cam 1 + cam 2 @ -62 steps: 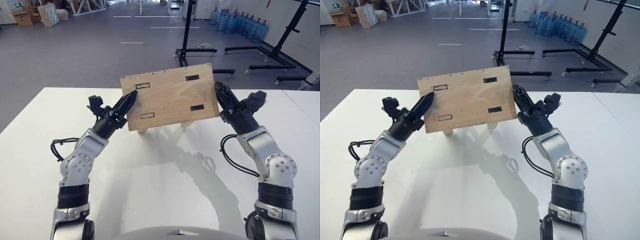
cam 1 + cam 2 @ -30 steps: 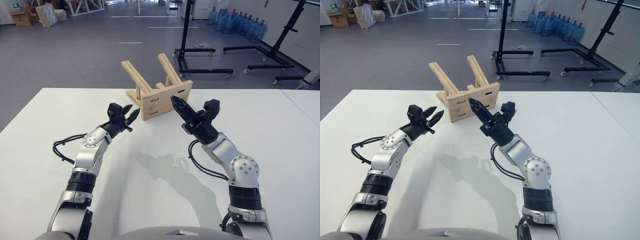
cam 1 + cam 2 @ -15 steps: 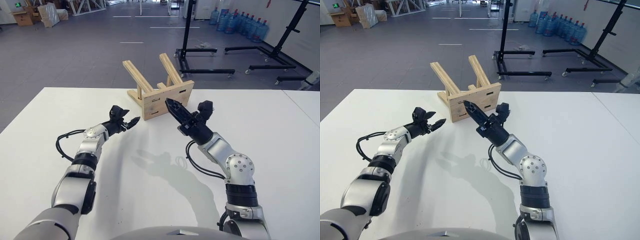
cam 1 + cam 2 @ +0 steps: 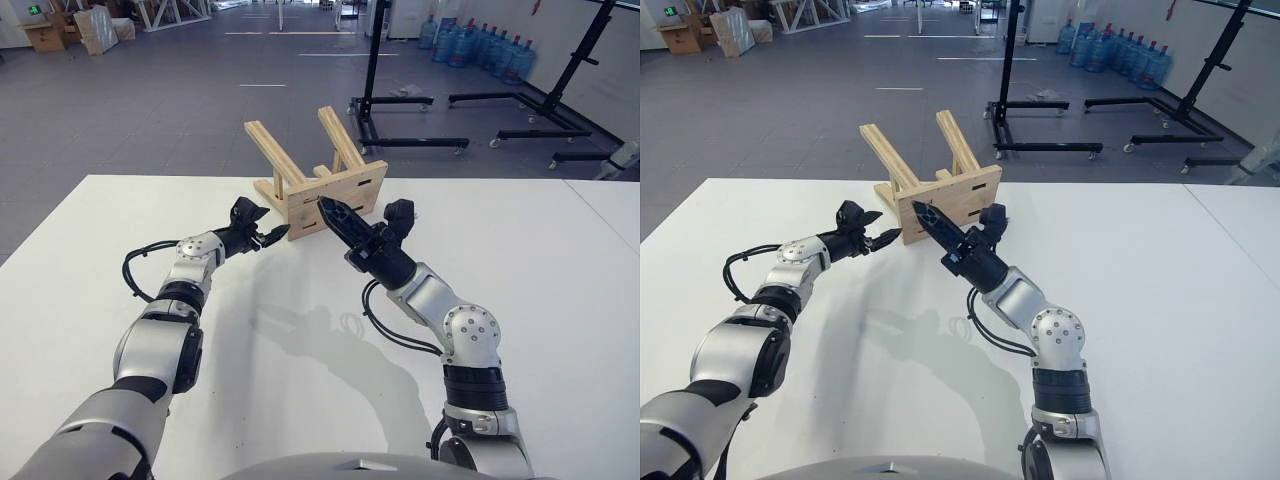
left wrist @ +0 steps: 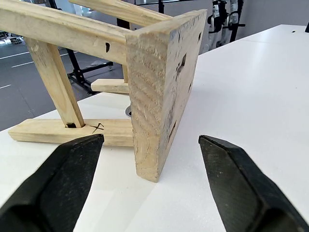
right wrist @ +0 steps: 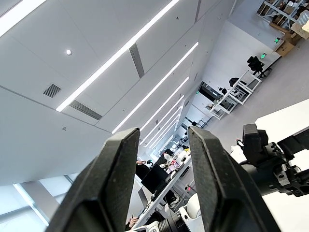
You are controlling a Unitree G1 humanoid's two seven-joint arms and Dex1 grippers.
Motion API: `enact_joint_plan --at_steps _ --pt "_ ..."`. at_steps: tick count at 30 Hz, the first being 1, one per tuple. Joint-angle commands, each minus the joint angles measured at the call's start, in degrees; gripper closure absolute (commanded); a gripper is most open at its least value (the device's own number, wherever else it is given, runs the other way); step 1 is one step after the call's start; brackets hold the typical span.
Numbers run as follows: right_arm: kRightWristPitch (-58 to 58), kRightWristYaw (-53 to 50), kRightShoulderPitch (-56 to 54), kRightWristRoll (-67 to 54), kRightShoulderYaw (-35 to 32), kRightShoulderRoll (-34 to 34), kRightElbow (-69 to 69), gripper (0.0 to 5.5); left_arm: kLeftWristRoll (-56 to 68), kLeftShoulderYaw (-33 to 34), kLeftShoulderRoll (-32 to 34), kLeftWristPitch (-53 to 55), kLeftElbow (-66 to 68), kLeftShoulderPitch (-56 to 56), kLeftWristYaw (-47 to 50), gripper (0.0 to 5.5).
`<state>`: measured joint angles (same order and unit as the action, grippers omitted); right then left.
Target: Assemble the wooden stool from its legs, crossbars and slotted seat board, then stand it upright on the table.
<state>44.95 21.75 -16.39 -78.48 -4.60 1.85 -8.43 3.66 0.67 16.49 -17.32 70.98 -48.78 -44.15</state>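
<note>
The wooden stool [image 4: 320, 195] lies on its side at the far edge of the white table [image 4: 100, 230]. Its slotted seat board [image 5: 159, 96] stands on edge and faces me, with the legs [image 4: 270, 150] pointing away and up. My left gripper [image 4: 272, 233] is open at the board's lower left corner, and in the left wrist view that corner sits just ahead of the gap between its fingers [image 5: 72, 179]. My right gripper [image 4: 330, 210] hovers in front of the board's middle, open and holding nothing, tips tilted up [image 6: 164, 130].
The table's far edge runs right behind the stool. Black wheeled stands [image 4: 400, 100] and water bottles [image 4: 480, 45] are on the floor beyond. Bare tabletop stretches on both sides of the arms. Loose cables [image 4: 385, 325] hang from the right arm.
About two seconds ago both grippers held the seat board up between them. It now rests on its side on the table, and both grippers have opened wider and hold nothing.
</note>
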Motion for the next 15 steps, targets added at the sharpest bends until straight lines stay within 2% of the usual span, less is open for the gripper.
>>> enact_joint_plan --at_steps 1,7,15 --pt "0.8 0.4 -1.6 0.1 0.4 -0.4 -0.9 3.69 -2.3 0.0 0.3 -0.6 1.9 -2.7 2.8 1.88" --pt "1.1 0.2 -1.1 -0.1 0.3 -0.5 -1.4 3.69 -2.8 0.7 -0.7 -2.7 2.0 -2.7 2.4 1.88" --pt "1.9 1.2 -1.0 0.1 0.9 -0.6 -1.6 3.69 -5.4 -0.4 -5.7 -5.8 2.5 -7.6 5.5 1.88"
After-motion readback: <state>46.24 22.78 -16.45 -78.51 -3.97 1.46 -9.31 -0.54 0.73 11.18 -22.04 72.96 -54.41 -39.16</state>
